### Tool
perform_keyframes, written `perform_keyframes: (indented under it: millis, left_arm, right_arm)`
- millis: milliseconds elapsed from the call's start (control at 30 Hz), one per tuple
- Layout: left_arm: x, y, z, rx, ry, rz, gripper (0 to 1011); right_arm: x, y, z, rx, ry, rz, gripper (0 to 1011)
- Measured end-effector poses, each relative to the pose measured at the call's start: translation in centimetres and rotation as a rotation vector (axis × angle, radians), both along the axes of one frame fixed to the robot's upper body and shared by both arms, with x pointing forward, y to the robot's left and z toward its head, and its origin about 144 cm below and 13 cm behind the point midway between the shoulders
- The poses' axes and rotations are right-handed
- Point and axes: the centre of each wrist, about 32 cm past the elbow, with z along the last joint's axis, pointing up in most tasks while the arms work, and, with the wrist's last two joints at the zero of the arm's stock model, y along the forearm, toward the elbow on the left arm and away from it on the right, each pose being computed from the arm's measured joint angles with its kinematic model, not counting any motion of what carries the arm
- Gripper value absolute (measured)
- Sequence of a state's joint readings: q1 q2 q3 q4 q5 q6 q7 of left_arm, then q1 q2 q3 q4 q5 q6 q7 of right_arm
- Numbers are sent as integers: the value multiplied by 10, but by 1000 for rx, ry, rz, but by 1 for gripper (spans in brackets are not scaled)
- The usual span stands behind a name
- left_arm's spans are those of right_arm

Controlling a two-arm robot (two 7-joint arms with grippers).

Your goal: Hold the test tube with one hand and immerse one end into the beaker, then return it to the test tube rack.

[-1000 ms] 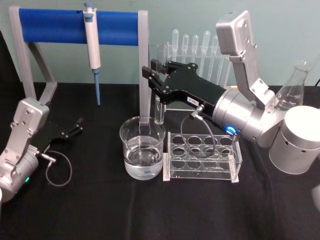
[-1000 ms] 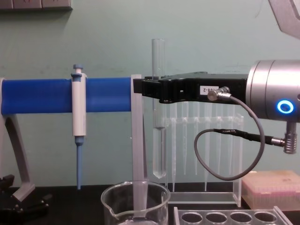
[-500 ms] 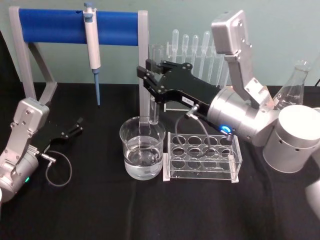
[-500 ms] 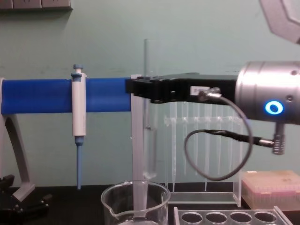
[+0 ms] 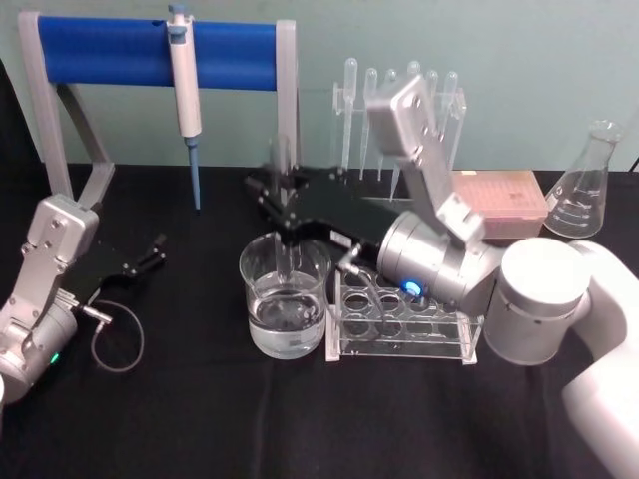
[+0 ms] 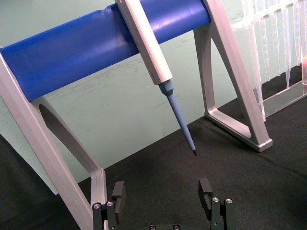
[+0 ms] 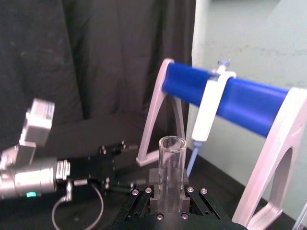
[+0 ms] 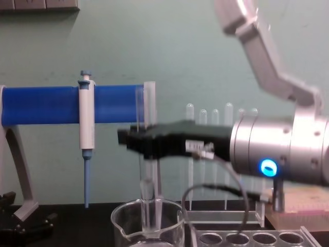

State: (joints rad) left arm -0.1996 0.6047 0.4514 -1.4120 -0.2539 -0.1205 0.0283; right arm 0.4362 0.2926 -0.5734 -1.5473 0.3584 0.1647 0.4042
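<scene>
My right gripper [image 5: 281, 208] is shut on the test tube [image 5: 285, 165], a clear glass tube held upright over the beaker [image 5: 285, 329]. In the chest view the gripper [image 8: 134, 142] grips the tube [image 8: 140, 105] near its middle, and the tube's lower end sits below the beaker's rim [image 8: 121, 215]. I cannot tell whether that end touches the water. The right wrist view looks down on the tube's open rim [image 7: 171, 146] between the jaws. My left gripper [image 5: 152, 251] rests open on the table at the left, with its fingers [image 6: 206, 190] wide apart.
A blue bar stand [image 5: 150, 52] holds a white-and-blue pipettor [image 5: 184, 85] behind the beaker. A clear rack with round holes [image 5: 399, 324] stands right of the beaker. Plastic pipettes [image 5: 349, 110], a pink tip box [image 5: 504, 195] and a conical flask [image 5: 589, 185] stand at the back right.
My right gripper has moved left and down with the test tube. The tube's lower end went from beside the beaker to inside its rim. The left arm has not moved.
</scene>
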Motion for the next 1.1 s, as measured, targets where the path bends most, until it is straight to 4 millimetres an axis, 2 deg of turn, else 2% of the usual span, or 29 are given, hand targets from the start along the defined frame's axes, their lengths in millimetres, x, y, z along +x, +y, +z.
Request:
perform_keyframes:
  millis: [233,467,1100]
  left_arm:
    - [0,0,0,0,0,0,1000]
    - [0,0,0,0,0,0,1000]
    - [0,0,0,0,0,0,1000]
  right_arm:
    - [-3,1,-36,-20,14,3,233]
    - [-7,1,-56,-8,30,-7,233]
    - [-6,0,-52,-11,26,-5,231]
